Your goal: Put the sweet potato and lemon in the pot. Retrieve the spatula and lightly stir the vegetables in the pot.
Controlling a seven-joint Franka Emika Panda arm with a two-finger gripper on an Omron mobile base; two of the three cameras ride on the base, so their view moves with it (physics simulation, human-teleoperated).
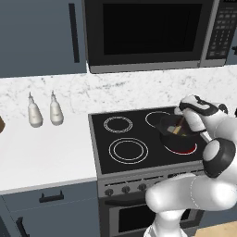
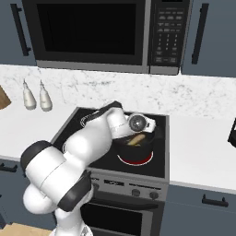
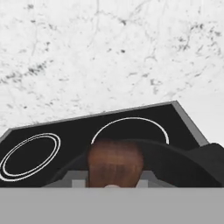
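The dark pot [image 1: 167,126] [image 2: 133,148] stands on the stove's front right burner, which glows red [image 1: 184,149] [image 2: 134,160]. Inside it lies the orange-brown sweet potato [image 2: 137,139]; I cannot pick out the lemon. My gripper [image 1: 183,121] [image 2: 139,131] hangs right over the pot, tilted forward towards the backsplash. The hand view has the spatula's reddish-brown handle [image 3: 115,162] rising between the fingertips of the gripper [image 3: 113,185], which is shut on it, with the pot's dark rim [image 3: 183,153] curving behind. The blade is hidden.
Two white bottles [image 1: 34,113] [image 1: 56,111] stand on the white counter left of the stove. A microwave [image 1: 148,32] hangs above the stove. Unlit burners [image 1: 128,150] [image 1: 118,124] lie to the pot's left. A dark object [image 2: 232,133] sits on the right counter.
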